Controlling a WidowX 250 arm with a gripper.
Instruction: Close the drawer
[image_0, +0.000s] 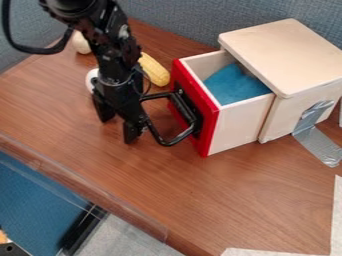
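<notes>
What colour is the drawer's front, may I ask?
The front is red, best seen in the camera view.

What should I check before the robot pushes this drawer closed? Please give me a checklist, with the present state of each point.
1. Drawer still needs closing: ok, it stands partly out of the wooden box.
2. Gripper on the handle side, in front of the red drawer front: ok.
3. Gripper fingers closed together, if you want a compact pusher: not ok, they are apart.
4. Gripper touching the black handle: cannot tell, they look very close.
5. Blue cloth inside low enough to pass under the box top: cannot tell.
6. Silver tape present on box and table: ok.
</notes>
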